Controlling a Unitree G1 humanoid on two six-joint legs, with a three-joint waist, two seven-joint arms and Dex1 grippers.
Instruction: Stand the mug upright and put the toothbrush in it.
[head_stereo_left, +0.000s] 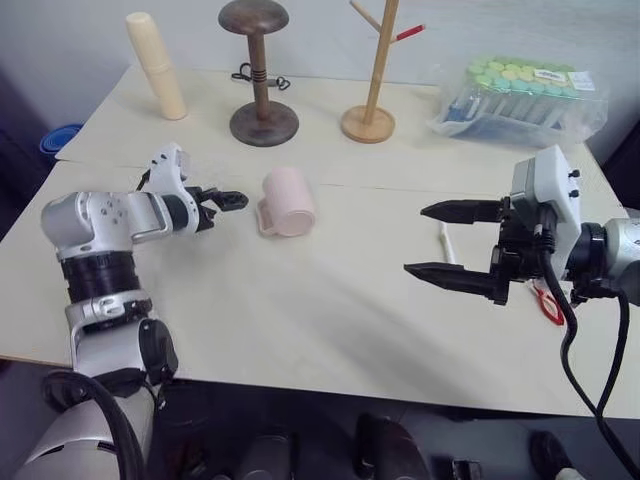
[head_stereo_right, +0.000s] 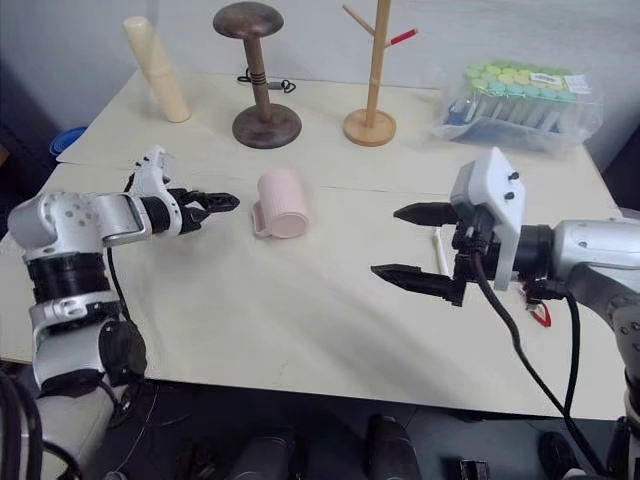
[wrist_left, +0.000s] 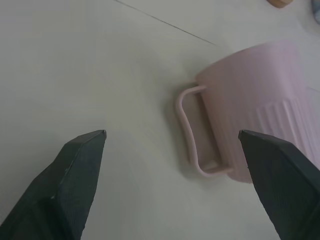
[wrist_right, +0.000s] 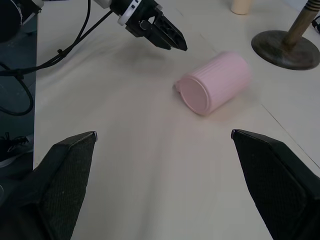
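The pale pink mug (head_stereo_left: 288, 202) lies on its side on the cream table (head_stereo_left: 300, 320), left of centre, with its loop handle (wrist_left: 192, 131) low against the tabletop. My left gripper (head_stereo_left: 235, 200) hovers just left of the mug, open, its tips a short gap from the handle and touching nothing. In the right wrist view a flat pink end of the mug (wrist_right: 215, 82) faces my right gripper (head_stereo_left: 432, 240). That gripper hangs open and empty above the table's right part. Behind its fingers a short stretch of the white toothbrush (head_stereo_left: 444, 240) lies on the table, the rest hidden.
Along the back stand a tall cream cylinder (head_stereo_left: 155, 65), a dark wooden stand (head_stereo_left: 262, 75), a light wooden branch stand (head_stereo_left: 372, 80) and a clear box of capped tubes (head_stereo_left: 520, 95). A small red looped item (head_stereo_left: 548, 300) lies under my right wrist.
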